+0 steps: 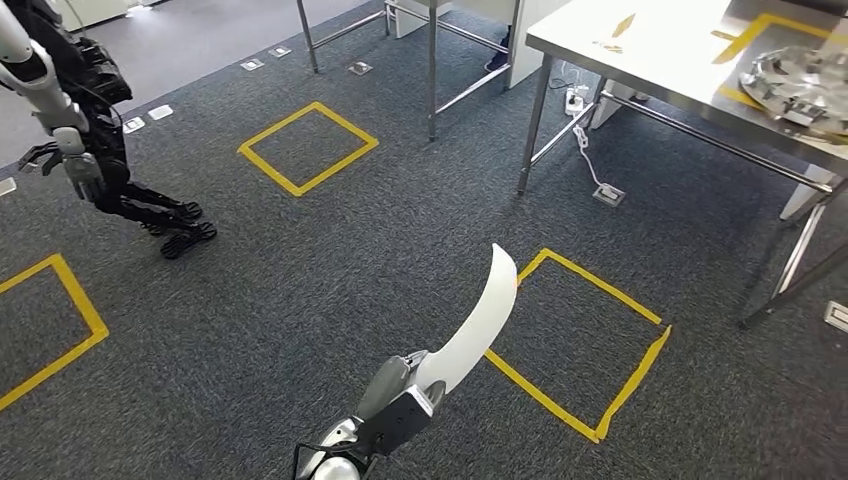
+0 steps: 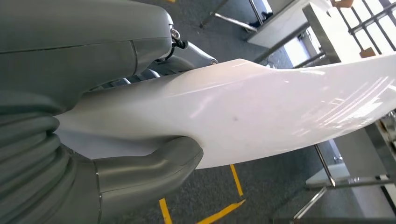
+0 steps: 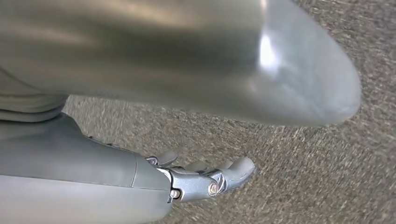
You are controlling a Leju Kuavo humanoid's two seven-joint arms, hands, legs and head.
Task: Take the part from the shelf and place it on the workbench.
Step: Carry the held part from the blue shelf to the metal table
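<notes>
The left hand (image 1: 400, 395) gripped the white curved part (image 1: 478, 325) at its base, thumb and fingers (image 2: 154, 163) closed around it, above the carpet, well short of the steel worktop (image 1: 640, 60). The right hand (image 3: 201, 179) hung empty, fingers loosely extended.

- One white curved part (image 1: 478, 325), gripped in the left hand (image 1: 400, 395).
- Two robot hands: the left one, and the right hand (image 3: 205, 179), which holds nothing and hangs above the carpet.
- One steel worktop (image 1: 640, 45).
- One round metal piece (image 1: 800, 80) on that worktop.
- Three yellow tape squares on the floor: one far (image 1: 308, 147), one near (image 1: 580, 345), one cut by the left edge (image 1: 60, 325).
- One other robot (image 1: 90, 140) standing at the left.
</notes>
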